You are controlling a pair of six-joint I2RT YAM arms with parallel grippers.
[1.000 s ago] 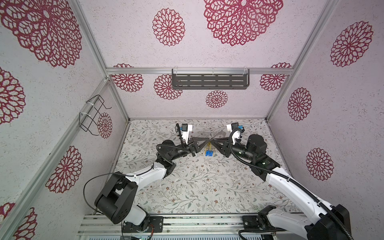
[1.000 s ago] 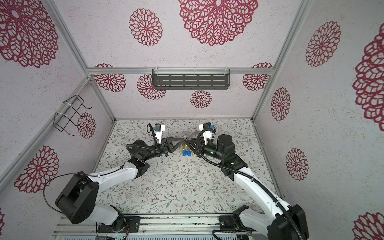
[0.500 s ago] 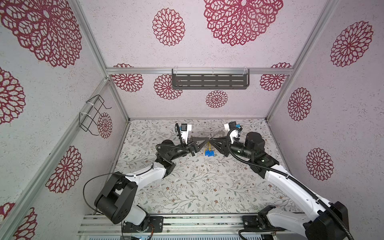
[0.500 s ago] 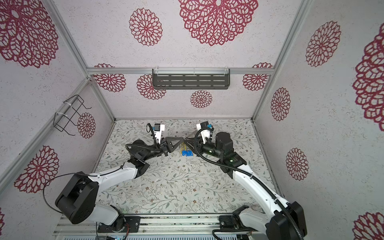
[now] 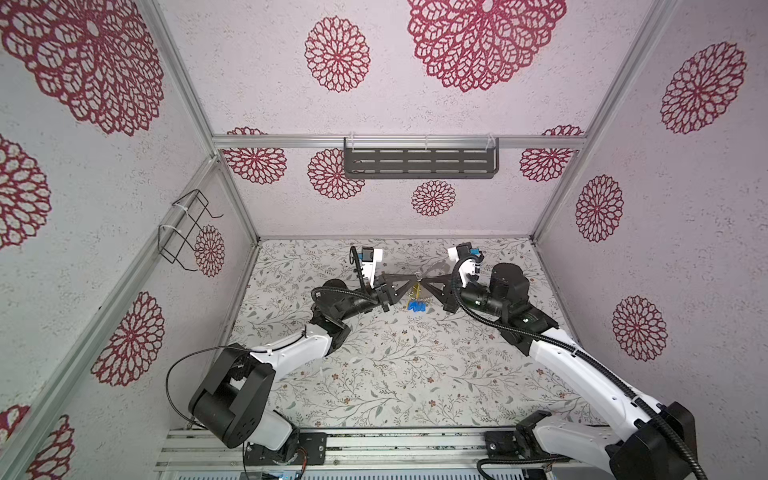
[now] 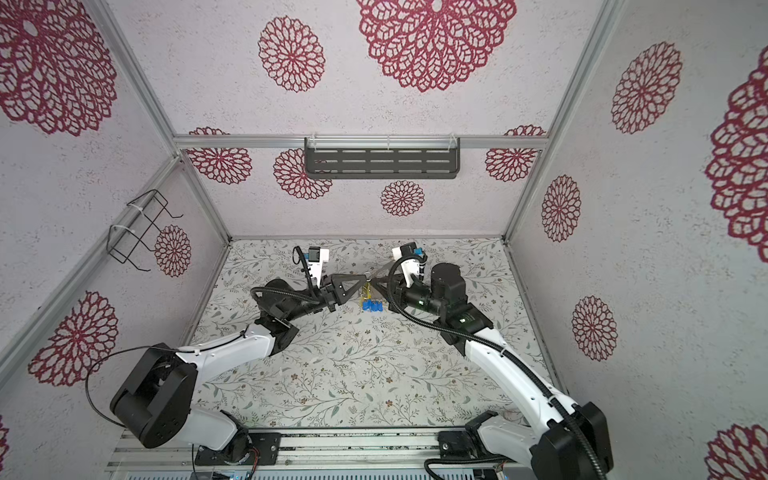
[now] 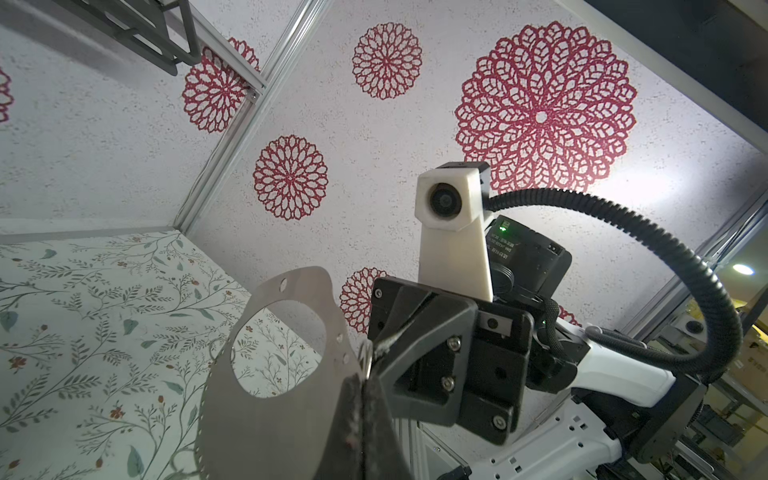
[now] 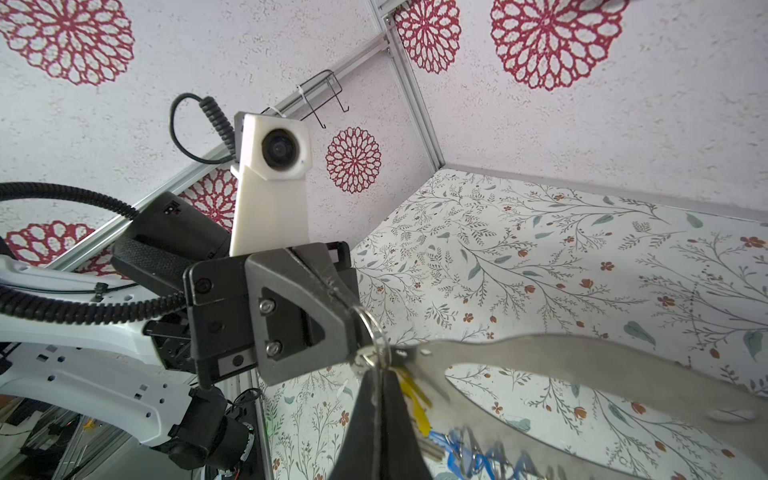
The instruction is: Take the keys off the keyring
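The two grippers meet tip to tip above the far middle of the table (image 5: pixel 395 374). The left gripper (image 7: pixel 360 399) is clamped on the edge of the keyring (image 7: pixel 270 428). The right gripper (image 8: pixel 376 403) is clenched, seemingly on a small ring (image 8: pixel 376 353) at the keyring's end. The keys (image 5: pixel 416 305) dangle just below both tips.

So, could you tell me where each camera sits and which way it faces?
Top views: overhead behind the robot, looking down; the left arm and right arm show, left gripper facing right gripper above the keys.
Left wrist: on the left arm, looking along its own shut fingers past the keyring at the right gripper.
Right wrist: on the right arm, looking along its own shut fingers at the left gripper, keyring and keys.
Shared: the wrist views face each other; both show the keyring.
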